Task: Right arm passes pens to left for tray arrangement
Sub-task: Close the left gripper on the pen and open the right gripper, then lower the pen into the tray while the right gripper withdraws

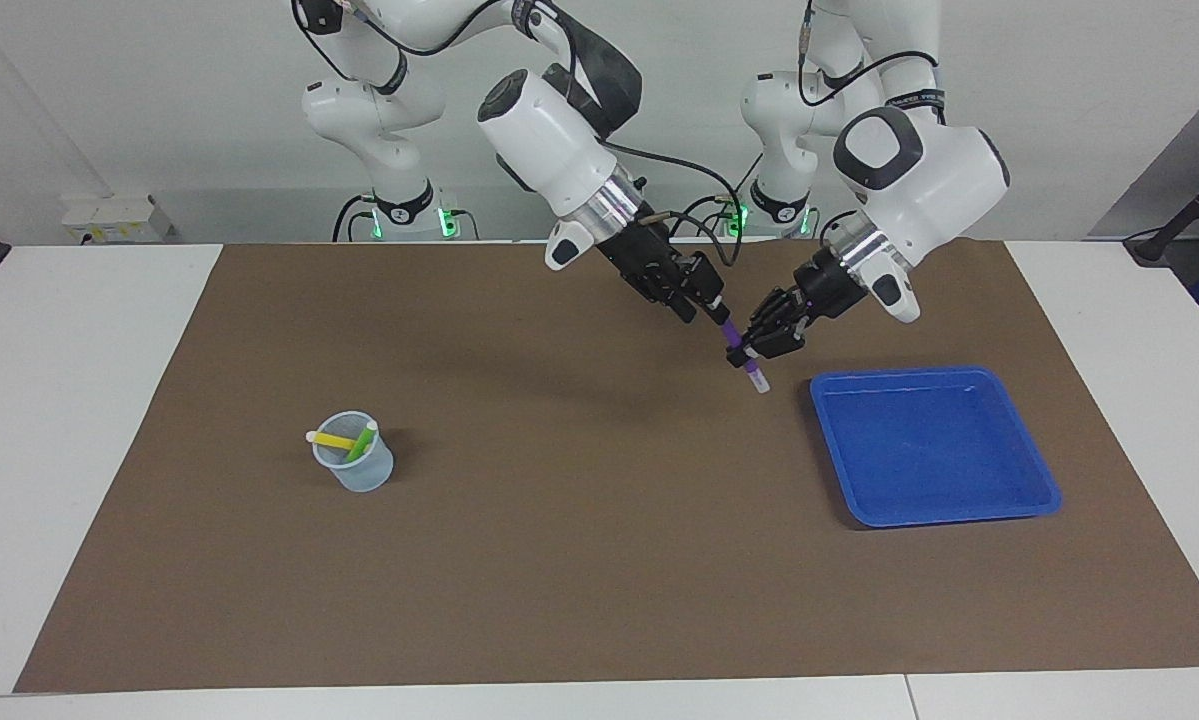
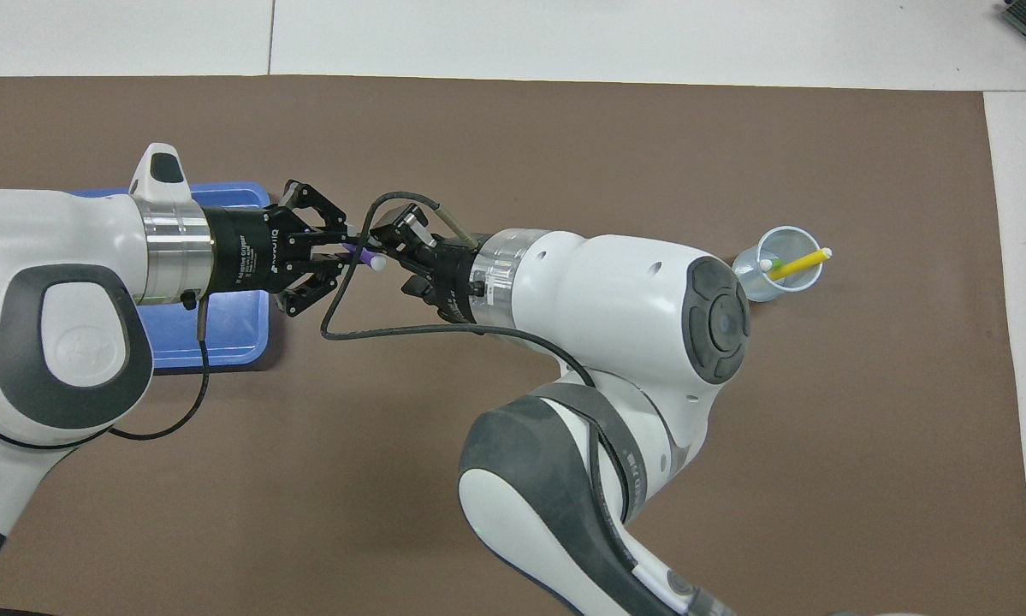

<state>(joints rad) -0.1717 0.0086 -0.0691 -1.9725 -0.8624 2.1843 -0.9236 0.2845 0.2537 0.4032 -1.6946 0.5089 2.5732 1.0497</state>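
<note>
In the facing view, the translucent cup [image 1: 355, 465] stands at my right arm's end of the brown mat [image 1: 579, 560], the yellow pen [image 1: 333, 439] and green pen [image 1: 363, 440] leaning inside, their lower ends blurred by its wall. My right pincer [image 1: 717, 310] hangs at the purple pen's [image 1: 743, 358] top; I cannot tell its fingers' spread. My left pincer [image 1: 745, 355] is clamped on that pen over the mat. The blue tray [image 1: 1019, 440] lies on the desk [image 1: 79, 420] just beside; my left arm hides part of it overhead.
</note>
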